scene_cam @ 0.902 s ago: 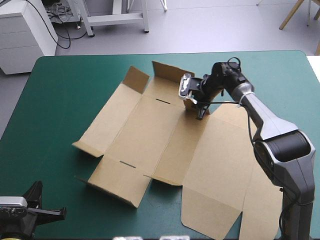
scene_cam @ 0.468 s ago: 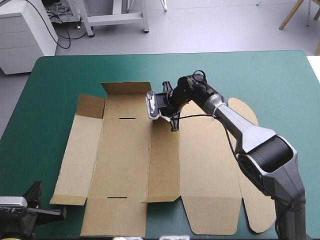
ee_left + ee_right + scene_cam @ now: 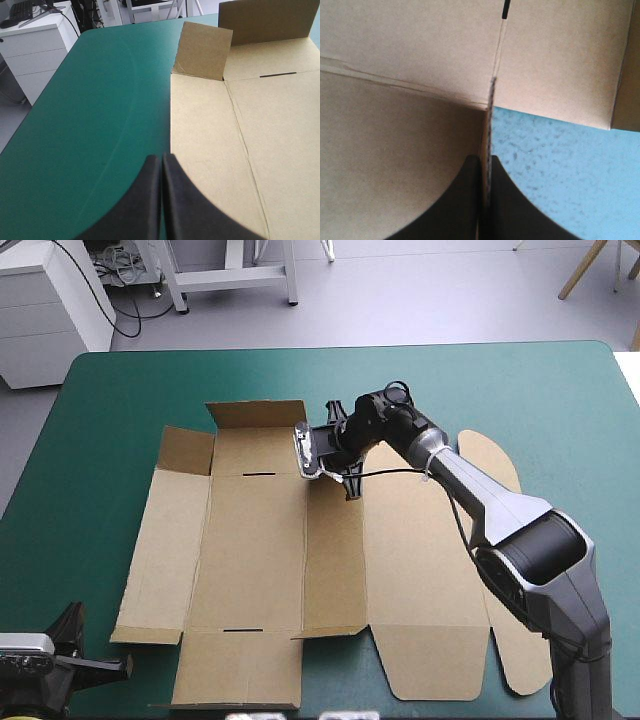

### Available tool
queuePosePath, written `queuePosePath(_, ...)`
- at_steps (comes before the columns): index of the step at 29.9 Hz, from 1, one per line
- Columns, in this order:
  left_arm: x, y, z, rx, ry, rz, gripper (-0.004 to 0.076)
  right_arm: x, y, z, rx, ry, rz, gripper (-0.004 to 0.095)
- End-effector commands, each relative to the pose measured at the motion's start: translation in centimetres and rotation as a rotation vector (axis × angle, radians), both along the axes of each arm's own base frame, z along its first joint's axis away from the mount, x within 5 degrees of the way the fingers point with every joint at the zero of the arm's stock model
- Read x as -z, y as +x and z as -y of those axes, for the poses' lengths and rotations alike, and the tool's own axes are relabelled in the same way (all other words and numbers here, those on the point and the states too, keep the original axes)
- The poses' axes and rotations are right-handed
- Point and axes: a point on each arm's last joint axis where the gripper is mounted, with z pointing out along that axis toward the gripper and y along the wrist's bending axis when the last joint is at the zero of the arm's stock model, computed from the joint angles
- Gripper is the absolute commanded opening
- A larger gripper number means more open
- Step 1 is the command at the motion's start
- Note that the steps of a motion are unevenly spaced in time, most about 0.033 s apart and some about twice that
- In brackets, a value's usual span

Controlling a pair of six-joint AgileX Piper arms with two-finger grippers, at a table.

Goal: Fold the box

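Observation:
The brown box (image 3: 260,560) lies as a flat cut sheet across the middle of the teal-green table. Two small flaps stand raised at its far left corner (image 3: 188,448) and far edge (image 3: 255,413). My right gripper (image 3: 342,468) reaches over the box's far edge. In the right wrist view my gripper (image 3: 486,162) is shut on the box, with a thin board edge (image 3: 491,105) standing between the fingers. My left gripper (image 3: 118,668) rests shut and empty at the near left corner. In its own view my left gripper (image 3: 161,162) sits beside the box's left panel (image 3: 210,140).
Teal-green cover (image 3: 110,420) shows left of the box and along the far right (image 3: 560,400). The sheet's rounded lid flaps (image 3: 490,455) lie under my right arm. A white cabinet (image 3: 50,300) stands beyond the far left corner.
My right gripper swung left with the box in its grip, turning the sheet square to the table edges. Just before now the sheet slid slightly toward the right.

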Motion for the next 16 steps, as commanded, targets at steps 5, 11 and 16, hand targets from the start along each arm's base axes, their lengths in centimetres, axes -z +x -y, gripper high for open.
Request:
queuePosePath(5, -1.4, -0.3, 0.1, 0.009, -0.01, 0.109, -0.001, -4.0, -0.3, 0.3, 0.086, 0.118, 0.063, 0.0289)
queuePosePath(11, -1.4, -0.3, 0.1, 0.01, -0.006, 0.109, -0.001, -4.8, -0.4, 0.4, 0.184, 0.184, 0.046, 0.0873)
queuePosePath(16, -1.4, -0.3, 0.1, 0.01, -0.006, 0.109, -0.001, -8.1, -1.9, 1.2, 0.237, 0.246, 0.052, 0.0909)
